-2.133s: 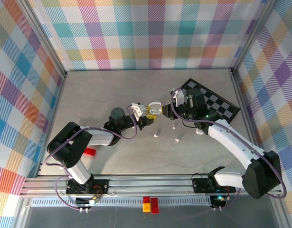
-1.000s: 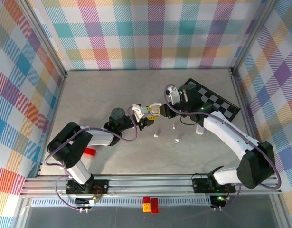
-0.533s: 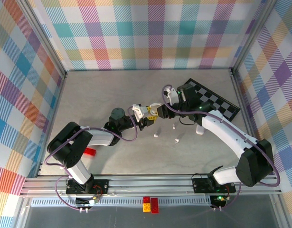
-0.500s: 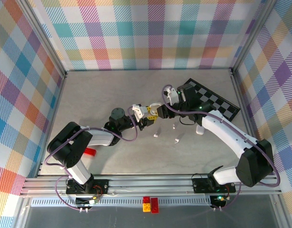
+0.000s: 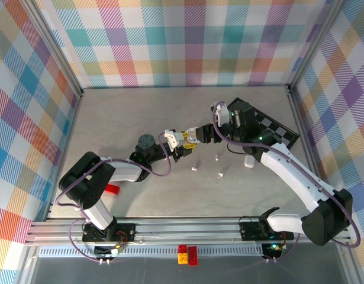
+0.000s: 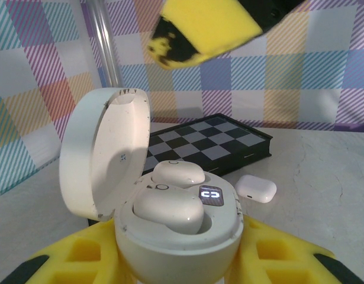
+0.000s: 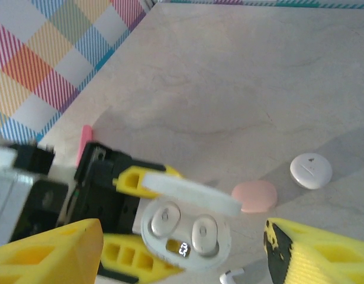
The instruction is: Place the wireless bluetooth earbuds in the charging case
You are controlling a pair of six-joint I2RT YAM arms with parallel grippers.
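Observation:
The round white charging case (image 6: 180, 241) sits between the yellow pads of my left gripper (image 6: 179, 269), which is shut on it. Its lid (image 6: 102, 155) stands open. Two white earbuds (image 6: 170, 208) (image 6: 176, 174) lie seated in its wells, and the small display beside them is lit. From above, in the right wrist view, the same case (image 7: 184, 248) lies below my right gripper (image 7: 184, 260), whose fingers (image 7: 51, 251) stand wide apart with nothing between them. In the top view the two grippers (image 5: 182, 141) (image 5: 204, 135) meet at mid-table. Loose earbuds (image 5: 194, 168) (image 5: 220, 175) lie on the table in front.
A folded chessboard (image 5: 270, 127) lies at the back right, with a small white case (image 5: 248, 161) near it. A pink oval case (image 7: 254, 195) and a white round case (image 7: 311, 170) rest under the right arm. A red brick (image 5: 112, 189) lies at the left.
My right gripper has opened and risen a little. The left gripper has kept still with the case in it.

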